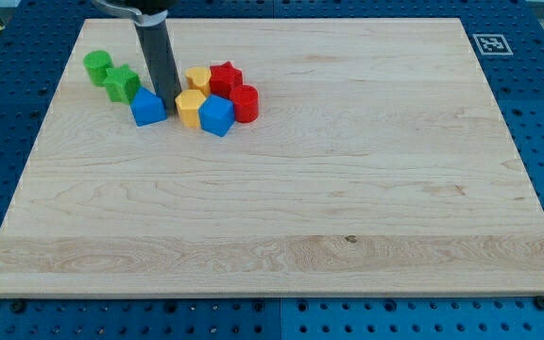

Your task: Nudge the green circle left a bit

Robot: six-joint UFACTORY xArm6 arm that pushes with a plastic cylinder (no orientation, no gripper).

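In the camera view, your green circle sits near the table's top-left corner, touching or just beside a green star-like block to its lower right. My tip rests on the table in the gap between a blue block on the view's left and a yellow block on the right, so it is well off the circle and on the wrong side of the green star. There is no hand on this arm, only the rod, so nothing is grasped or released.

Further right you see a second yellow block, a blue cube-like block, a red star and a red cylinder, all bunched together.

I judge the step in hand to be the approach. Next, the tip needs to reach the circle's right side, skirting the green star, then push gently toward the view's left.

The circle is round from above, so it shows no long axis or heading.
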